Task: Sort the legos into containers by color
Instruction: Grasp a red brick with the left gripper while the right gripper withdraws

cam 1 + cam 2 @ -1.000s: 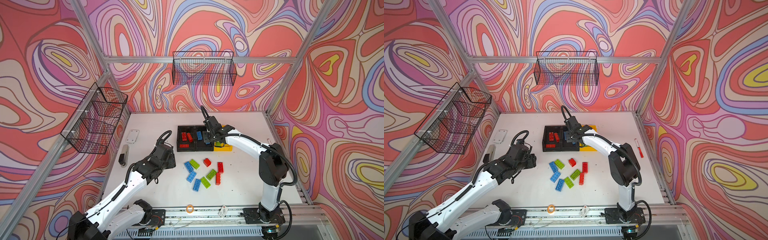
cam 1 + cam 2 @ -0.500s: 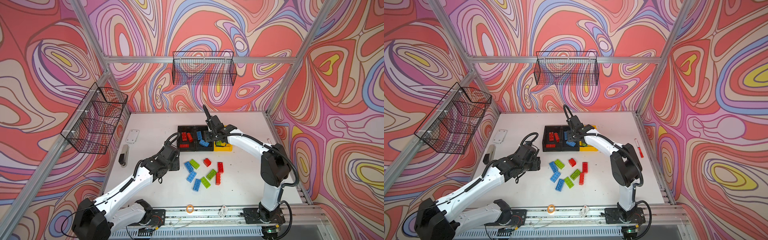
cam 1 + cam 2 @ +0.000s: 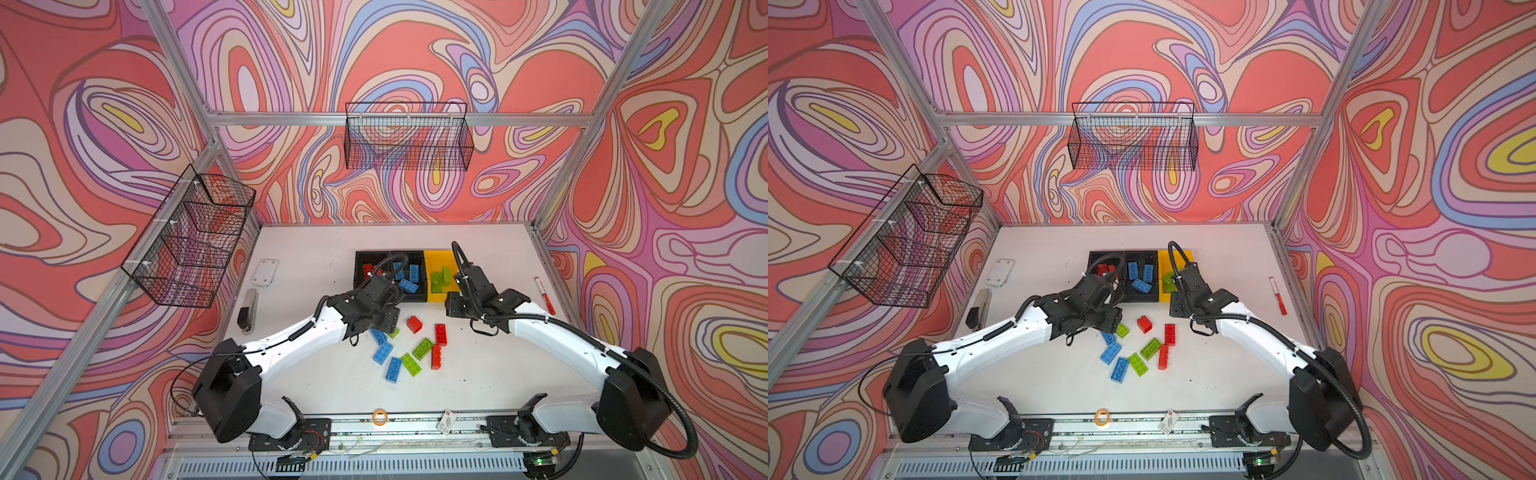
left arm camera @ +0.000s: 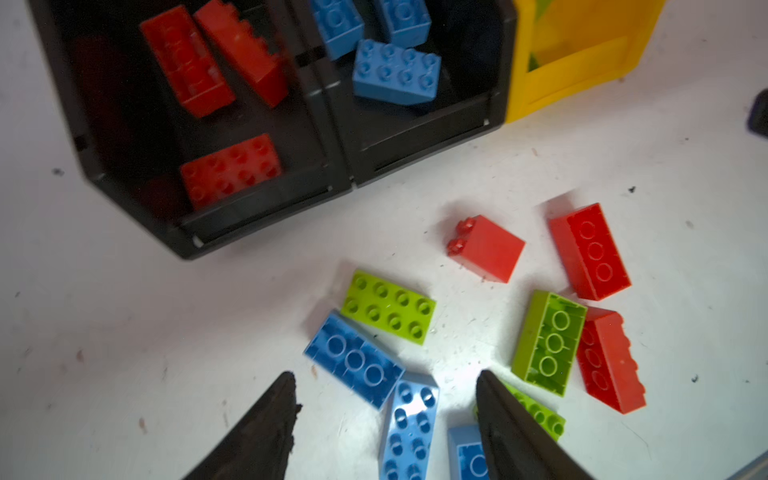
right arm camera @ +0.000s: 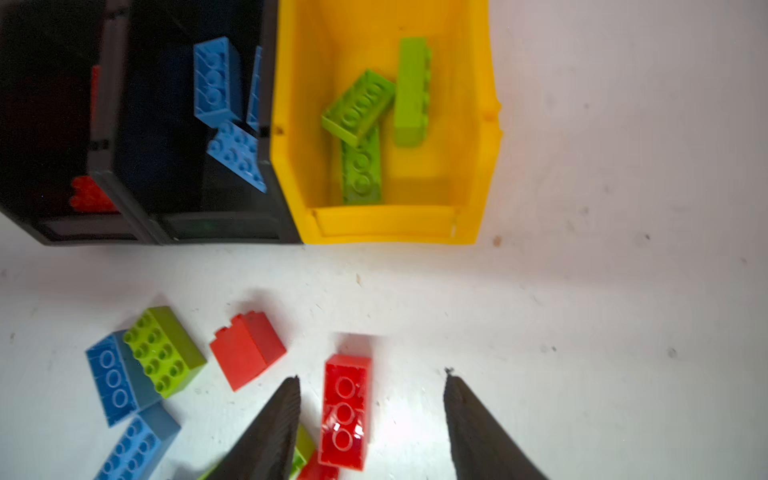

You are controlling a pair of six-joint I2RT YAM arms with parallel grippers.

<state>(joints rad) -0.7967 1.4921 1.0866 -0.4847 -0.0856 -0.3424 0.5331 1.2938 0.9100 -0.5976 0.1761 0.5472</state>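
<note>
Your left gripper (image 4: 386,376) hangs empty, fingers (image 4: 266,432) spread wide above a blue brick (image 4: 409,428). Your right gripper (image 5: 372,376), likewise parted and empty, hovers over a red brick (image 5: 345,411). Loose bricks (image 3: 423,348) lie at six o'clock from the bins (image 3: 438,259).

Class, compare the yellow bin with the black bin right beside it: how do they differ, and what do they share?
Colour: the yellow bin is bright yellow, the black bin beside it black. Contents: the yellow bin holds lime green bricks, the black bin blue bricks. Both are open-topped and stand side by side.
</note>
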